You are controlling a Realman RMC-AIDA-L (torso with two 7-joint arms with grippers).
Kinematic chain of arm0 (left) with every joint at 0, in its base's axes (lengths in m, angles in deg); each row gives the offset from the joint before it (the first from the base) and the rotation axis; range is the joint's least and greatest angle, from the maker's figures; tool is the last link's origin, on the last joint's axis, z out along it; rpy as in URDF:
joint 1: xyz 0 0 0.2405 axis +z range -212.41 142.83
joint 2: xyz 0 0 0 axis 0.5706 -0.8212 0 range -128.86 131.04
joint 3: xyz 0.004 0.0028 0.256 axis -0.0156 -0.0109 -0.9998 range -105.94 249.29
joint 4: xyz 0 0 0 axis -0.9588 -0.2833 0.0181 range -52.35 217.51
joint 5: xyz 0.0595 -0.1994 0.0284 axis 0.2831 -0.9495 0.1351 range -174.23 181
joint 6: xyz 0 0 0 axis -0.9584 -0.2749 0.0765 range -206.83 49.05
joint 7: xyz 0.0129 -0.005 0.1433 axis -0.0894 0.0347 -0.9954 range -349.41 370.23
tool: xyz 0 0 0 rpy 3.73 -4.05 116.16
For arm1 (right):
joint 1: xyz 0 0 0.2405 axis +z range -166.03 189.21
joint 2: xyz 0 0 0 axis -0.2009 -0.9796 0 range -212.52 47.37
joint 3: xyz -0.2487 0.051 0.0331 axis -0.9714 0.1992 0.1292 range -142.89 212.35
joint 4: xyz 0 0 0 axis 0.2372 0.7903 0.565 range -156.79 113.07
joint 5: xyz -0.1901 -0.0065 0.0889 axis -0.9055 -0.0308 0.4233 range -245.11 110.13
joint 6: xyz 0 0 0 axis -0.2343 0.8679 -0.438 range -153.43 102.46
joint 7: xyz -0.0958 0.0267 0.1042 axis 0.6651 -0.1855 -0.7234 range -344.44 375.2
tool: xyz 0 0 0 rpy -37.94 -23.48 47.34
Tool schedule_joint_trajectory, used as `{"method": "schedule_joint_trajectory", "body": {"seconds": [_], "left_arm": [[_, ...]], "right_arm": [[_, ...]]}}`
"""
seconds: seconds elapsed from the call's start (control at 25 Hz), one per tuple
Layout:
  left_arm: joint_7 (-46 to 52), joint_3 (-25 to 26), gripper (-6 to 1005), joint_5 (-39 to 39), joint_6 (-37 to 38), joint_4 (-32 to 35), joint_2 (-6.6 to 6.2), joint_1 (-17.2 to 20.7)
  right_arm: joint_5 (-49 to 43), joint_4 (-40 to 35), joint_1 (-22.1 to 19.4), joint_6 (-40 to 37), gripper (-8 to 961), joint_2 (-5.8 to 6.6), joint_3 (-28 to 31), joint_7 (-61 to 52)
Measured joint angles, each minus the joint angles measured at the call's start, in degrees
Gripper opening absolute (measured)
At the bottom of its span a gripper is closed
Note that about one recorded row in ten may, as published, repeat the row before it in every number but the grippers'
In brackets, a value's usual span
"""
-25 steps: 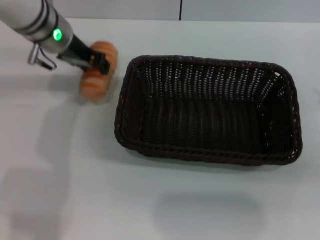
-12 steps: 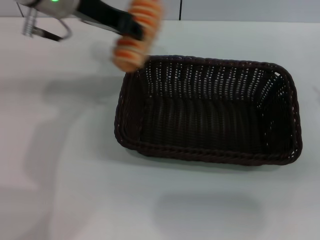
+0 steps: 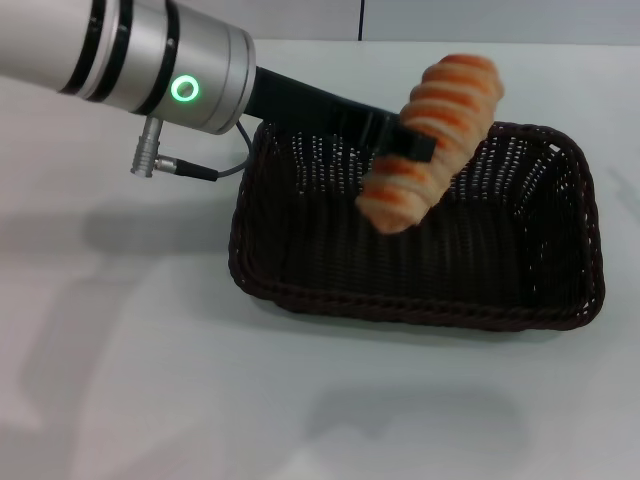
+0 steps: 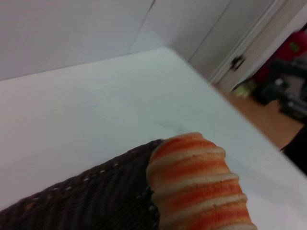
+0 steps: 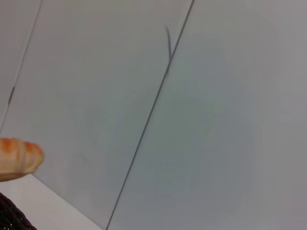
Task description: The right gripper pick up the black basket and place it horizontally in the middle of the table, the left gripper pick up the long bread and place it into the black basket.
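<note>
The long bread (image 3: 432, 140), orange-brown with pale ribs, hangs tilted in the air over the middle of the black basket (image 3: 270, 285). My left gripper (image 3: 405, 140) is shut on it, its black fingers reaching in from the arm with the green ring light at the upper left. The wicker basket lies lengthwise on the white table (image 3: 150, 380), and nothing shows inside it. In the left wrist view the bread (image 4: 196, 184) fills the foreground above the basket's rim (image 4: 96, 191). One end of the bread (image 5: 19, 158) shows in the right wrist view. The right gripper is out of view.
The left arm's silver forearm (image 3: 130, 65) and its dangling cable plug (image 3: 160, 165) reach over the table's far left. A wall panel seam (image 5: 148, 120) fills the right wrist view. Bare tabletop lies in front of the basket.
The left gripper has lifted the bread off the table at the far left and carried it right, from beside the basket's left rim to above the basket's middle. The basket has stayed put.
</note>
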Motion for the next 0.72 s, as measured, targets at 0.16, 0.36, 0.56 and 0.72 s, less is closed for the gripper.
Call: {"method": "schedule_joint_trajectory", "body": {"seconds": [0.16,0.36,0.56,0.72], "left_arm": [[-3.30,-0.14,326,-2.34,-3.86,-0.31,-0.05,1.89],[-6.45,-1.27,507,-1.17,-5.46,-1.65,-0.15,1.30],[-7.40,-1.18,622,-1.02,-5.51,-1.92,-0.23,1.61],[-7.61,0.29,714,1.01,-5.61,0.93,-0.30,2.63]], "right_arm": [[0.00,1.01,-0.40,0.04,519,0.00,-1.19,0.00],[-0.01,2.19,-1.35,0.34,519,-0.06,-1.43,-1.05],[-0.03,2.95,-1.95,0.45,520,-0.11,-1.45,-1.45],[-0.08,3.50,-2.13,0.25,520,-0.18,-1.69,-1.61]]}}
